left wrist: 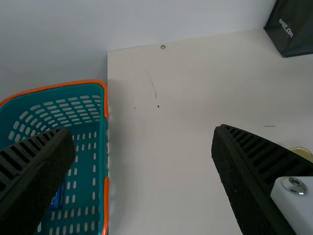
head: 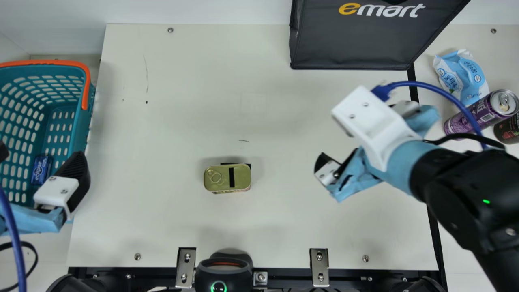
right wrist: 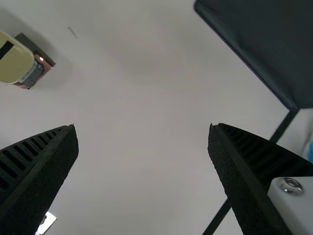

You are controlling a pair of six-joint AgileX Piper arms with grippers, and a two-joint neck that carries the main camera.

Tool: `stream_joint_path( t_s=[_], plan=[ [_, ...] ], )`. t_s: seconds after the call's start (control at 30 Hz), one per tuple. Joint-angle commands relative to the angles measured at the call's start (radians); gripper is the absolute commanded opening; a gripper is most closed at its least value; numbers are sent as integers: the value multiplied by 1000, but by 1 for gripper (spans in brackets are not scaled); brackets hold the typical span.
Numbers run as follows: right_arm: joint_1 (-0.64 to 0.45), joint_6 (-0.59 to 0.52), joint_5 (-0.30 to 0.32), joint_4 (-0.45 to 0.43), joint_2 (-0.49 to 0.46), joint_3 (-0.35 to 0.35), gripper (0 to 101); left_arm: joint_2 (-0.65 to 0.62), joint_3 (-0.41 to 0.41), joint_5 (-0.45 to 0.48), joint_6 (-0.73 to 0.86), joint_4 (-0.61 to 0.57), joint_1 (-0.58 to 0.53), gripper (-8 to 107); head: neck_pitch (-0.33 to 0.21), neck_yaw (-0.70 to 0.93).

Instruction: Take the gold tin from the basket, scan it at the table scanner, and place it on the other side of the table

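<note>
Over the basket's near right part, my left gripper stands open; it shows open in the left wrist view too. My right gripper is over the table, right of the tin, also open and holding nothing in the right wrist view. The gold tin rests near the table's middle, pull-ring side up with a black strip across it, apart from both grippers. In the right wrist view the tin has a small dark piece beside it. The scanner with a green light is at the near edge.
The teal basket at the left holds a small blue pack. A black bag stands at the far right. Beyond the right arm are a light-blue packet and a purple can. Metal brackets line the near edge.
</note>
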Motion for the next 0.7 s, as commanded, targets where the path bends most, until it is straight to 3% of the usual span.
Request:
stream_joint_path(
  t_s=[0.0,0.37,0.67],
  plan=[
    [54,-1,-7,0,32,-6,95,0,0,0,0,0,0,90,-29,-1],
    [204,-58,-44,32,176,-59,95,0,0,0,0,0,0,90,-29,-1],
    [269,-191,-53,95,295,-113,95,0,0,0,0,0,0,90,-29,-1]
  ],
)
